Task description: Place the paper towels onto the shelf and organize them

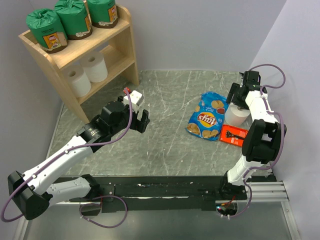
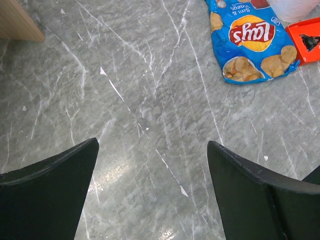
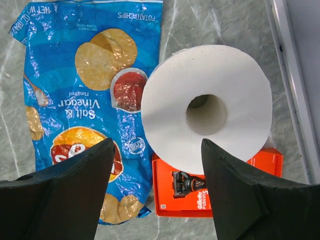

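One bare white roll [image 3: 207, 107] stands on end on the bench [image 1: 170, 150] at the far right, hollow core up, just beside a blue chip bag [image 3: 85, 100] on its left. From above, its near edge overlaps an orange razor packet [image 3: 215, 197]; whether it rests on the packet or only beside it cannot be told. The right tool [image 3: 157, 142] hangs over this roll with its two dark fingers spread wide, one fingertip over the bag and the other over the roll's near right edge, gripping nothing. The other five paper towels are on the shelf [image 1: 131, 50], which stands in the far left corner against the wall. Three green-wrapped rolls [image 1: 74, 19] with orange-brown labels sit upright in a row on the top tier, close together. Two more white rolls [image 1: 95, 66] stand side by side on the lower tier, cores up. The left tool [image 2: 152, 142] is out over the bare grey marbled bench, between the shelf's near corner and the chip bag. Its fingers are also spread apart with nothing between them, and a corner of the shelf's wood shows at the upper left of its wrist view. The bag lies flat with its label up.
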`<state>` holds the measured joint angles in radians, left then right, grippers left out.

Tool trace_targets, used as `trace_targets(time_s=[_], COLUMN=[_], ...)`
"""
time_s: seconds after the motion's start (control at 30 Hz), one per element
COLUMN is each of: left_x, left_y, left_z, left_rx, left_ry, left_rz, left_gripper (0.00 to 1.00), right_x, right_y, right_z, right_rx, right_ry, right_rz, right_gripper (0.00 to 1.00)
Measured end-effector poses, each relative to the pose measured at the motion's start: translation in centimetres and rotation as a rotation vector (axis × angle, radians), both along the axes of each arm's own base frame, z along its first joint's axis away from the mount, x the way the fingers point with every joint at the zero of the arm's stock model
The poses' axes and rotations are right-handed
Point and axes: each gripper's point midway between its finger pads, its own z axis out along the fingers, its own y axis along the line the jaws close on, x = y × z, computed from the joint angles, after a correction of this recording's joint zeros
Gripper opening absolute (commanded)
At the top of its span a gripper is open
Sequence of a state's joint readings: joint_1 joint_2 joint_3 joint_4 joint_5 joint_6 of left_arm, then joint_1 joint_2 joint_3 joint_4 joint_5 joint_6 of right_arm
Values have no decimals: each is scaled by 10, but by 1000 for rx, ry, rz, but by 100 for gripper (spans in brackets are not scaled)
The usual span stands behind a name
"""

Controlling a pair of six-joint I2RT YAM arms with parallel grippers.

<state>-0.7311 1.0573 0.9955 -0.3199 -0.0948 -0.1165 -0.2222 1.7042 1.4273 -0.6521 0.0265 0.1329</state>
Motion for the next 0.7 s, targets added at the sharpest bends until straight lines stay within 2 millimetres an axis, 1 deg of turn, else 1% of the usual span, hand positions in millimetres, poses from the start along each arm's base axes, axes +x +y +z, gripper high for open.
trace_targets(time_s=[0.1, 0.23, 0.47, 0.6, 0.7], left_x=[0, 0, -1, 0, 0], left_y=[0, 0, 2, 2, 3], left_z=[0, 1, 4, 4, 5], left_rx=[0, -2, -7, -5, -4], left_ry=[0, -2, -10, -13, -16], left_rz=[0, 0, 3, 8, 11], left_gripper=[96, 96, 96, 96, 97], right_x=[4, 16, 17, 17, 16], right_y=[-2, -7, -10, -11, -12], right_z=[1, 2, -15, -32, -40], right_rx=[-7, -26, -29, -28, -30], right_ry=[4, -3, 42, 84, 107], right_rz=[1, 8, 9, 7, 8], right_gripper=[75, 74, 73, 72, 67])
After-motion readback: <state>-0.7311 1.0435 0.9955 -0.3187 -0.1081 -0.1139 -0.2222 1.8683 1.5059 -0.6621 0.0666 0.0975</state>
